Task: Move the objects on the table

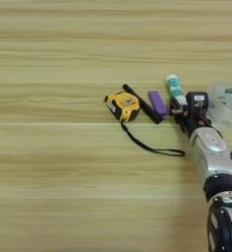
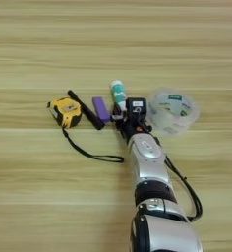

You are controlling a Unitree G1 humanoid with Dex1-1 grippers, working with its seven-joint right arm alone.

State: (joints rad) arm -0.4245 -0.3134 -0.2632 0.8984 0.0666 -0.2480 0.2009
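Note:
A yellow-and-black tape measure (image 1: 123,105) lies near the middle of the table (image 1: 64,187). Its black wrist cord (image 1: 155,149) trails toward the front right. The white tube with a teal label (image 1: 174,86) lies to the right, pointing away from me. My right gripper (image 1: 179,105) sits at the tube's near end, touching or right against it. The silver forearm (image 2: 146,160) comes in from the bottom edge and covers whatever lies under it.
A black pen-like stick (image 1: 143,105) and a small purple block (image 1: 157,102) lie between the tape measure and the tube. A clear round plastic container (image 2: 173,111) sits just right of the gripper. A black cable (image 2: 187,189) loops beside the forearm.

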